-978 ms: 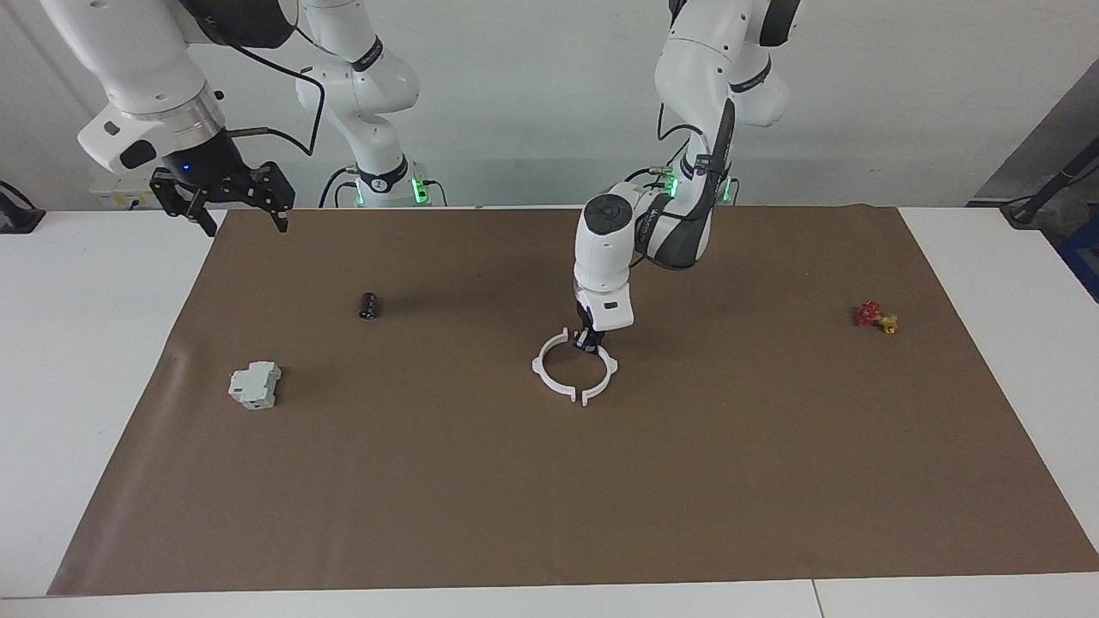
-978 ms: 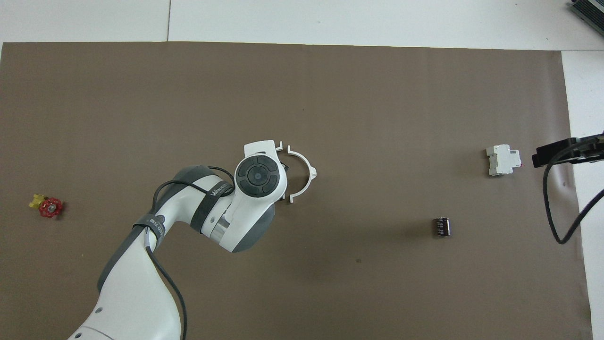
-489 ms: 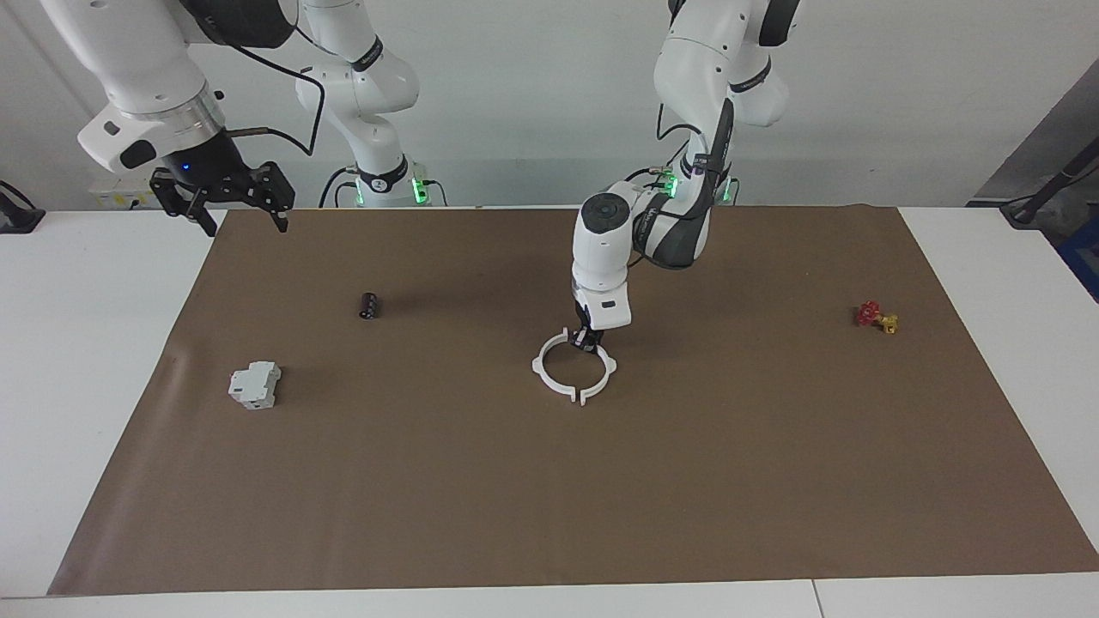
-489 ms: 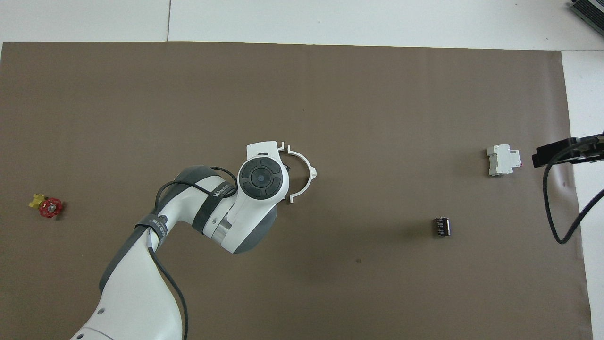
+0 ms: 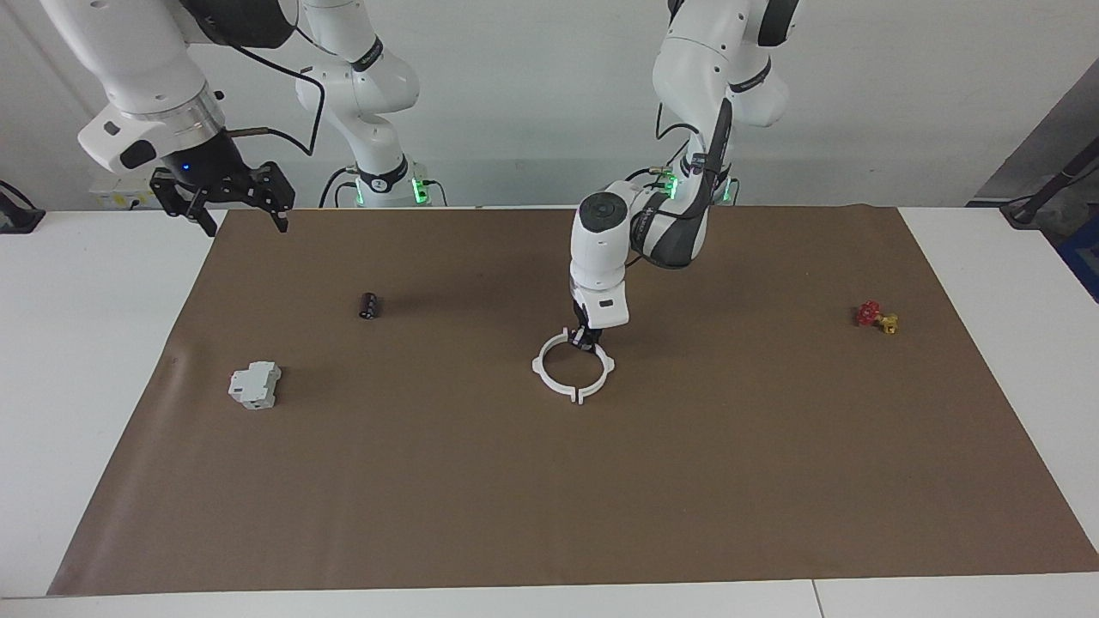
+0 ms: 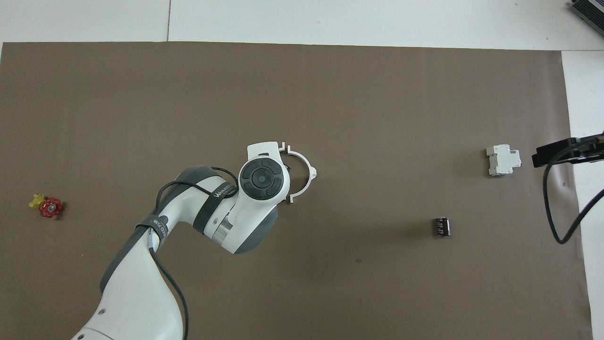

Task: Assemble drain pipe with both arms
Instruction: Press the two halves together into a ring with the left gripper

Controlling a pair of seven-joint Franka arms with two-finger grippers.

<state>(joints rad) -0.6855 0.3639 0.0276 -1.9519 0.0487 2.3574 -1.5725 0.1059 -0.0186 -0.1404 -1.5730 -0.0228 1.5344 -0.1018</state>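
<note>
The drain pipe (image 5: 537, 366) lies as two white half-ring arcs on the middle of the brown mat, forming a nearly closed ring with lugs. My left gripper (image 5: 585, 342) points straight down at the ring's edge nearest the robots and is shut on the arc toward the left arm's end. From overhead, the left wrist hides that arc, and only the other arc (image 6: 312, 174) shows. My right gripper (image 5: 246, 225) waits, open and holding nothing, raised over the mat's edge at the right arm's end; its black body (image 6: 566, 153) shows at the overhead view's edge.
A grey-white block (image 5: 255, 384) and a small black cylinder (image 5: 369, 305) sit on the mat toward the right arm's end. A red-and-yellow piece (image 5: 876, 317) lies toward the left arm's end. White table borders the brown mat (image 5: 549, 515).
My left gripper has slid its arc a little toward the other arc, and the gaps between the two halves have narrowed. The right arm has not moved.
</note>
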